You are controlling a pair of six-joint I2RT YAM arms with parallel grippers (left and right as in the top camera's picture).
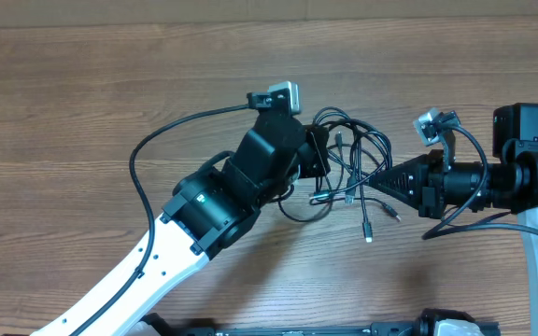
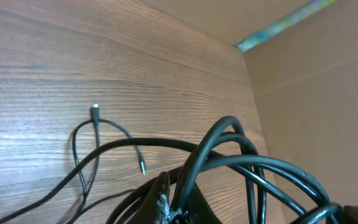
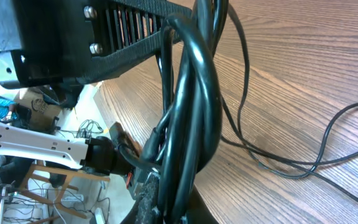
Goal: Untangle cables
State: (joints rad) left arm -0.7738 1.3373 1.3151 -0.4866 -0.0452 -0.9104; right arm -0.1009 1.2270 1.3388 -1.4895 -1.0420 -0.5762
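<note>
A tangle of thin black cables [image 1: 348, 159] hangs over the table's middle, with loops and loose ends carrying small plugs [image 1: 368, 237]. My left gripper [image 1: 318, 154] is at the tangle's left side, shut on a cable strand [image 2: 191, 171]. My right gripper [image 1: 379, 182] is at the tangle's right side, shut against a bunch of cable strands [image 3: 188, 118]. In the left wrist view thick loops [image 2: 266, 168] arch over the wood and a thin loop with a plug [image 2: 96, 112] lies flat. The right wrist view shows the left gripper's body [image 3: 73, 37] just beyond the strands.
The wooden table [image 1: 82, 103] spreads around both arms. A cardboard wall [image 2: 316, 81] stands along the table's far edge. The left arm's own thicker black wire [image 1: 152, 140] loops over the table at the left. Off the table's edge is clutter on the floor [image 3: 17, 112].
</note>
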